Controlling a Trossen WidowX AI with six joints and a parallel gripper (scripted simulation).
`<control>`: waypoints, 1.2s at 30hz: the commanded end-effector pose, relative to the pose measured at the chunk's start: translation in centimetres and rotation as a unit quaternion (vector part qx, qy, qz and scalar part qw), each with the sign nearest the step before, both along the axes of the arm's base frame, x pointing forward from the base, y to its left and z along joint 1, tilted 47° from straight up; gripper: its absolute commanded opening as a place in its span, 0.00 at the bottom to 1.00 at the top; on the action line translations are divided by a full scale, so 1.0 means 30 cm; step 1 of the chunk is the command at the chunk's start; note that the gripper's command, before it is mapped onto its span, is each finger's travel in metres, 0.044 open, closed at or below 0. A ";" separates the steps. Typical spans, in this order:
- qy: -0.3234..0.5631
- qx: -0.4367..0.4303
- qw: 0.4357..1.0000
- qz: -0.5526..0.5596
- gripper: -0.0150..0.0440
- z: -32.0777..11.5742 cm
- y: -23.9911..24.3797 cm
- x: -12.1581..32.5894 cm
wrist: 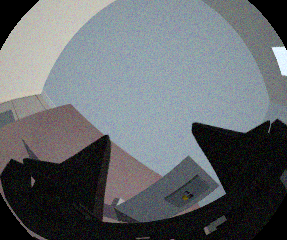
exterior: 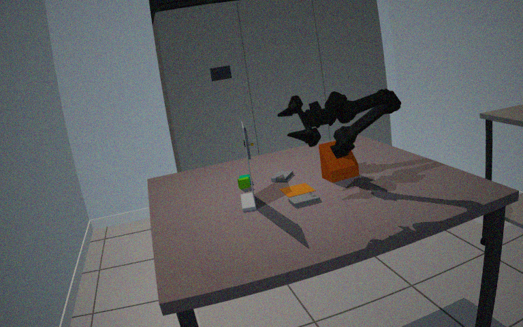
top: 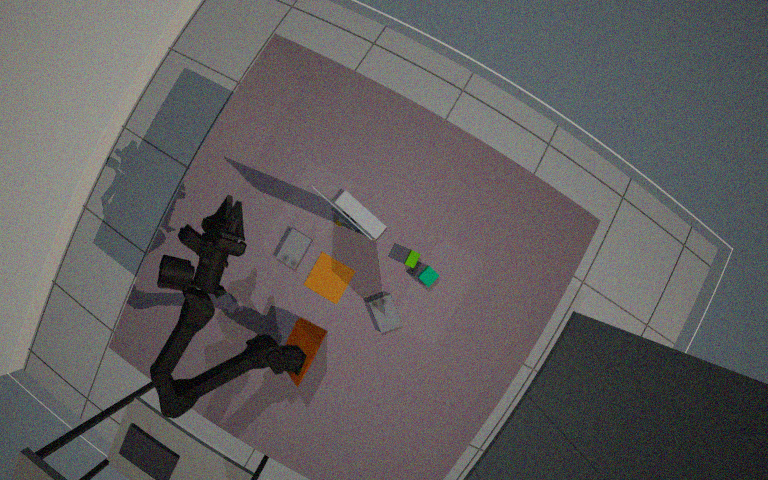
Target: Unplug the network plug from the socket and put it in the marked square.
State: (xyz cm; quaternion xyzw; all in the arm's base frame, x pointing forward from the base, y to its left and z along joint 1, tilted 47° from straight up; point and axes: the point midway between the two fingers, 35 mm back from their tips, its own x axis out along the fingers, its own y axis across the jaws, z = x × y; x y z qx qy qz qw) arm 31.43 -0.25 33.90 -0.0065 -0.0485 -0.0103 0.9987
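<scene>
Above the tabletop (exterior: 223, 242), the gripper (exterior: 297, 123) hangs in the air with its fingers spread wide and nothing between them, well apart from the upright panel (exterior: 247, 150). The plug (wrist: 185, 195) shows in the wrist view as a small yellowish spot in the panel's face, too small to read in detail. The orange square (top: 328, 277) lies flat near the panel's foot, between two grey blocks (top: 293, 247), and a green cube (exterior: 244, 182) sits behind the panel.
</scene>
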 end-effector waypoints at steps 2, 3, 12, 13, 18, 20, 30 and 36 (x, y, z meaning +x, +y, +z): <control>0.008 -0.009 1.000 -0.007 0.84 -0.020 -0.004 -0.001; 0.019 -0.020 1.000 -0.015 0.80 -0.046 -0.010 -0.003; 0.142 -0.155 0.973 -0.090 0.52 -0.321 -0.070 -0.053; 0.157 -0.171 0.968 -0.097 0.52 -0.351 -0.076 -0.062; 0.229 -0.254 0.931 -0.124 0.52 -0.495 -0.111 -0.115; 0.258 -0.289 0.913 -0.133 0.52 -0.549 -0.126 -0.141; 0.292 -0.331 0.886 -0.140 0.52 -0.613 -0.144 -0.175; 0.292 -0.331 0.886 -0.140 0.52 -0.613 -0.147 -0.155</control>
